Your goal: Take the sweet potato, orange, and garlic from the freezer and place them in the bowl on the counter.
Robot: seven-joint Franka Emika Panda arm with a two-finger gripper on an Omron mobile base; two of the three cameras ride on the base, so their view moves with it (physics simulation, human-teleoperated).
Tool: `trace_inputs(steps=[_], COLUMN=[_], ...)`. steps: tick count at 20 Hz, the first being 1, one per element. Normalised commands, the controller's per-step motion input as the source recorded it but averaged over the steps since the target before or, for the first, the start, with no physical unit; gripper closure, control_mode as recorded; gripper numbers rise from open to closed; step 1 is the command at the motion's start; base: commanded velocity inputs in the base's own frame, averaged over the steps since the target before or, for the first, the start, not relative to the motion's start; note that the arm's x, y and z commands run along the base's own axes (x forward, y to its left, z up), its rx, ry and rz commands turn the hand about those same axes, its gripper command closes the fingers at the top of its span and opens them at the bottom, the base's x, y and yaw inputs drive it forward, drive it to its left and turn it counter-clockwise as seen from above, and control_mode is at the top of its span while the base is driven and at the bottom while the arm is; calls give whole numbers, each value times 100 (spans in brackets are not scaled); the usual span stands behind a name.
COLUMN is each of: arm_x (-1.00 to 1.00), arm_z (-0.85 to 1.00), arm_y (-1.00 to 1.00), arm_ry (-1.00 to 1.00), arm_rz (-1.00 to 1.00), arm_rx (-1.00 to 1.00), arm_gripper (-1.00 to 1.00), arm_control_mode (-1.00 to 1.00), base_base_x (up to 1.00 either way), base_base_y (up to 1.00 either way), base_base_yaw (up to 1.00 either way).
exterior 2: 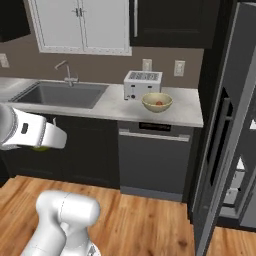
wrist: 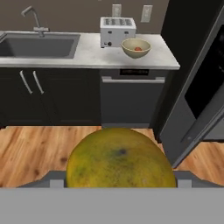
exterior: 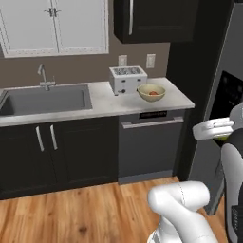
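Freezer: tall grey unit at the right end of the kitchen; its long door stands open, swung out toward the room, with white shelves just seen behind it.
Table: white-grey marbled top over dark cabinets, running from the sink to the freezer's side.
Sink: steel basin set in the table's left part, faucet at the back wall.
Toaster: silver, four slots, at the back of the table, just behind and left of the bowl.
Bowl: pale yellow-tan, upright on the table's right part, near the freezer.
Sweet potato: small reddish lump lying inside the bowl.
Orange: yellow-olive with a dark spot, held up over the wooden floor, well apart from the table and facing the bowl.
Claw: clamped on the orange, which hides most of both fingers.
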Motion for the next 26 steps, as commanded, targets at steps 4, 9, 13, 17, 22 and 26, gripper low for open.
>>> trace_inputs(steps=[4,9,13,17,22,26], arm_x=[0,0,0,0,0,0], arm_z=[0,0,0,0,0,0], arm_y=[0,0,0,0,0,0], arm_ry=[0,0,0,0,0,0], arm_rz=[0,0,0,0,0,0], arm_rx=[0,0,0,0,0,0], arm_gripper=[100,100,100,100,100,100], arm_control_mode=[100,100,100,100,100,100], base_base_x=[46,61,68,70,66,63], base_base_y=[18,0,0,-2,-11,-14], base_base_yaw=[-1,-2,-1,0,0,0])
